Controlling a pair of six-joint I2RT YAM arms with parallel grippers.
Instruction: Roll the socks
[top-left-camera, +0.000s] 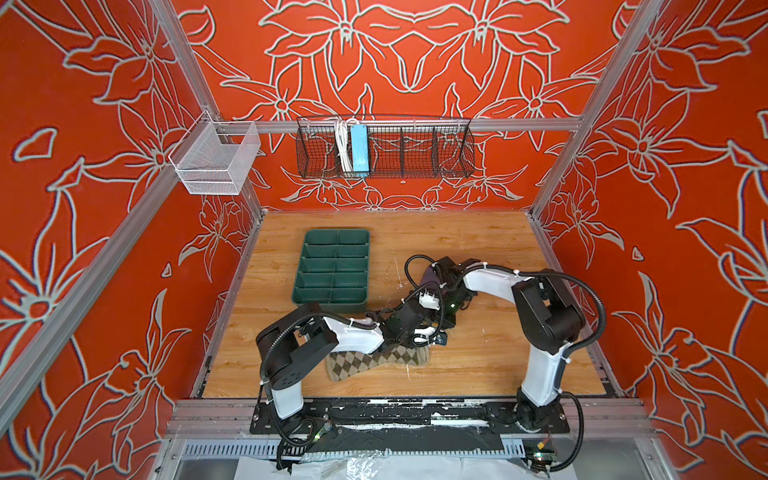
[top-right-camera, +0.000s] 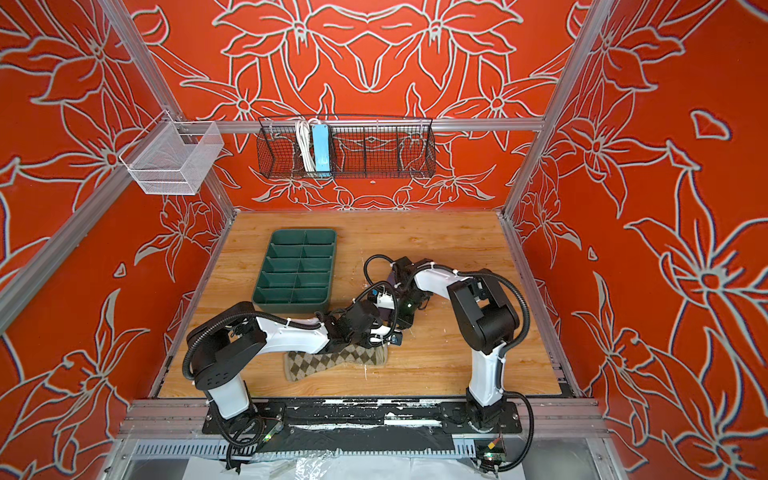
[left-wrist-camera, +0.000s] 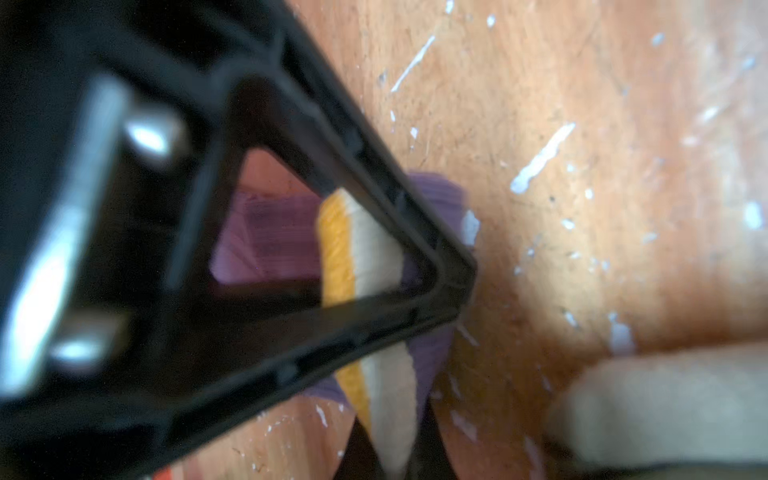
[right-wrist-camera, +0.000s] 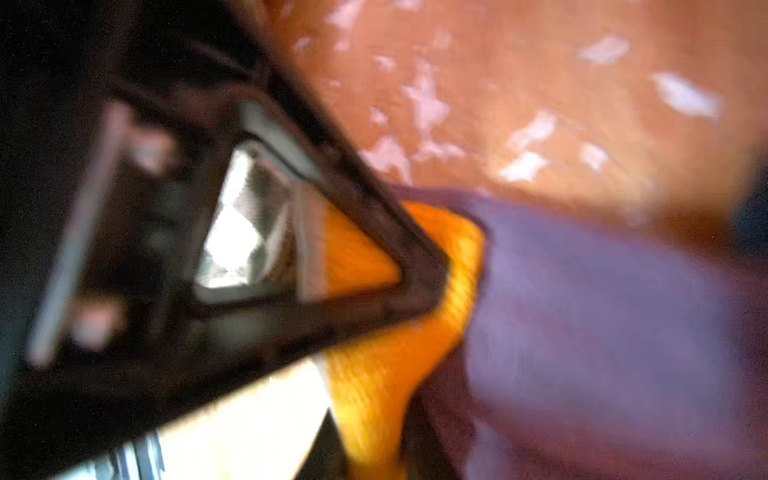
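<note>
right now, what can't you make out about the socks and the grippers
- In both top views the purple sock is mostly hidden under the crossed wrists and cables, so its shape is unclear.
- In both top views the argyle sock has its far edge covered by the left arm.
- Left wrist view: the left gripper is shut, but its own frame hides whether it pinches the cuff.
- Right wrist view: blur hides whether the right gripper is open or shut.

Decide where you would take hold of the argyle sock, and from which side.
Take the argyle sock by its beige-trimmed end, the one nearer the right arm, coming from straight above. It lies flat on the table, so only a top-down pinch of its thin edge looks workable. That end is bare, while the left arm hangs over the sock's far edge.
</note>
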